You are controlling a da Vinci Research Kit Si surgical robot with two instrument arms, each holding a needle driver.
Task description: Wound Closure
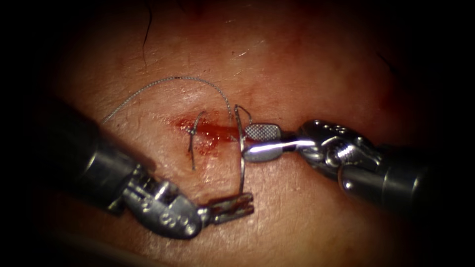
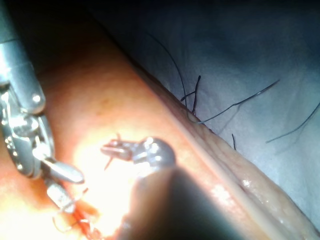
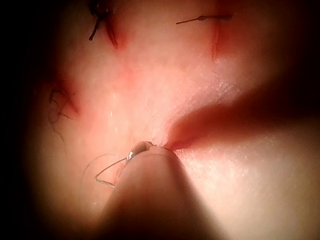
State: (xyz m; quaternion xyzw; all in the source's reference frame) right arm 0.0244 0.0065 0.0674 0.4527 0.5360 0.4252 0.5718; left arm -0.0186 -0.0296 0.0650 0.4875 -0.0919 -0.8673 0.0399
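The curved needle (image 1: 242, 163) stands across the right end of the cut (image 1: 217, 132) in the tissue (image 1: 307, 64). My left tool (image 1: 232, 207) comes in from the lower left, jaws shut on the needle's lower end. My right tool (image 1: 253, 142) has its jaws open at mid-curve, both tips just to the right of the needle, with the hatched face of one jaw showing. Thread (image 1: 163, 81) arcs from the left over to the needle's upper end; I cannot tell whether that end is in the tissue. The left wrist view shows my left tool (image 2: 112, 148) and the right tool (image 2: 62, 184).
A tied stitch (image 1: 194, 132) with loose tails crosses the cut to the left, amid red fluid (image 1: 213, 143). Older stitches (image 3: 100, 20) mark the tissue in the right wrist view. Dark strands (image 2: 240, 102) lie on the blue cloth past the tissue's edge.
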